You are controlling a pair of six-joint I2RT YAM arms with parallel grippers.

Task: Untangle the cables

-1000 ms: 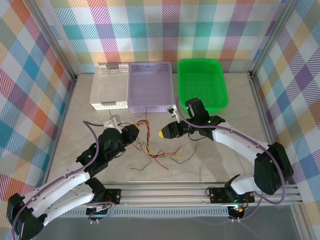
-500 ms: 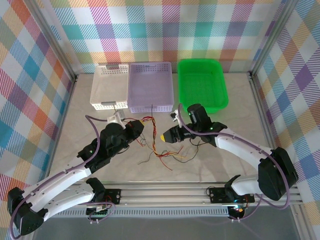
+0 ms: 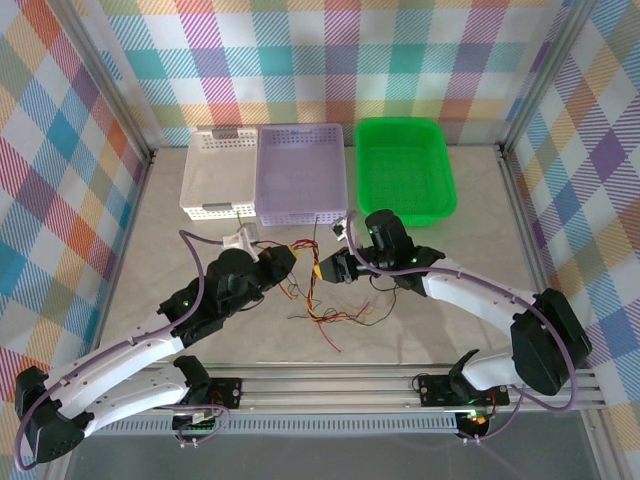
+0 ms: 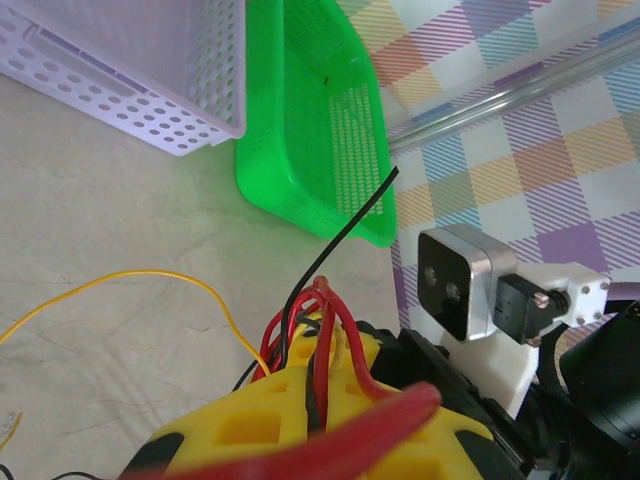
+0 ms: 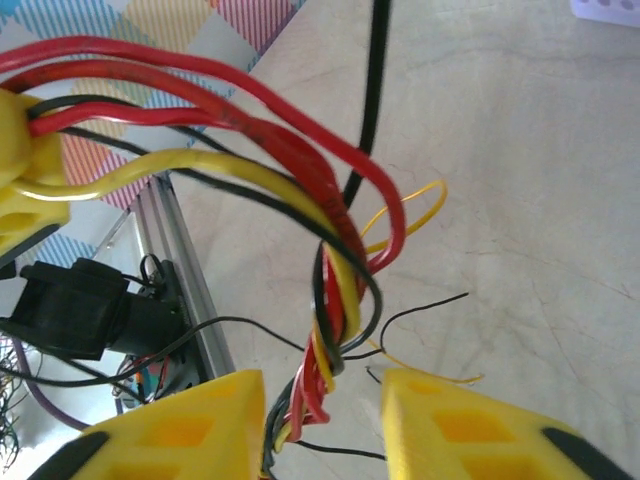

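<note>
Glossy red, yellow, black cables [image 5: 335, 260] twisted ropelike, left gripper [image 4: 325, 400] clenched on them, right gripper [image 5: 322, 430] parted around the twist

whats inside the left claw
Red, black and yellow cables stick out of the shut left claw. The pinched stretch is hidden by its yellow fingers.

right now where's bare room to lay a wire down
Bare table between green basket and right arm; another patch left of the white basket. Crowded: in front of the lilac basket, where left gripper, right gripper and cables meet.
</note>
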